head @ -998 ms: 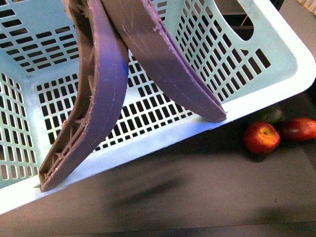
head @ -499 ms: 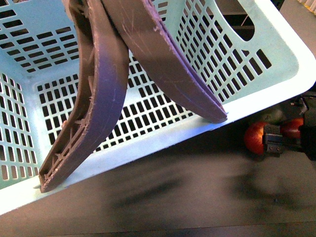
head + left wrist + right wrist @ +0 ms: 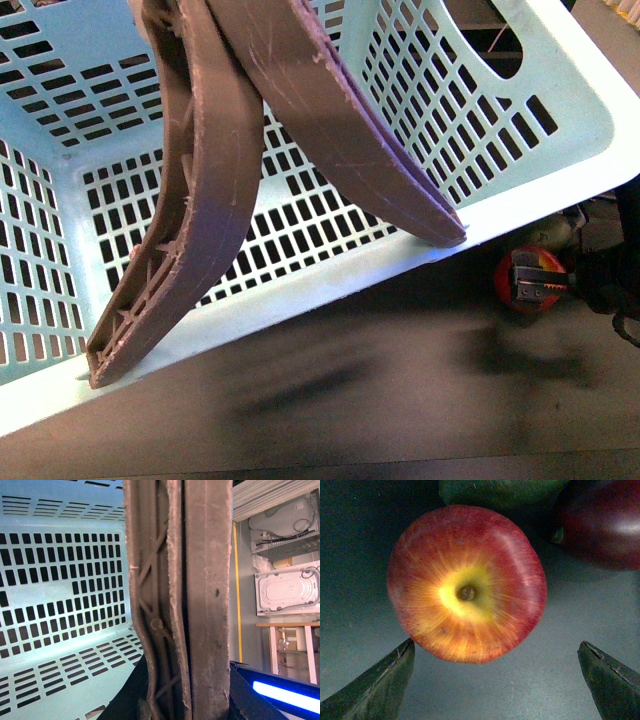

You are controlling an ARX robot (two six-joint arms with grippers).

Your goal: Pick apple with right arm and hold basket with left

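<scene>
The pale turquoise basket (image 3: 560, 170) hangs tilted and fills most of the front view, its two brown swing handles (image 3: 210, 200) pressed together. In the left wrist view my left gripper (image 3: 187, 700) is shut on those handles (image 3: 200, 580), black jaws on either side, with the lattice wall (image 3: 60, 580) beside them. The red and yellow apple (image 3: 505, 280) lies on the dark table under the basket's right corner. My right gripper (image 3: 540, 283) is over it and covers part of it. In the right wrist view the apple (image 3: 465, 585) shows its stem hollow just beyond the open gripper (image 3: 495, 647), whose fingers do not touch it.
An oblong dark red fruit (image 3: 605, 525) and a dark green avocado (image 3: 495, 490) lie close behind the apple. The basket's lower rim (image 3: 300, 300) hangs well above the table. White appliances (image 3: 287, 587) and a wooden table (image 3: 295, 640) stand in the background.
My right gripper came in from the right and moved left over the apple, hiding the dark red fruit in the front view. The basket stayed held, shifting only slightly.
</scene>
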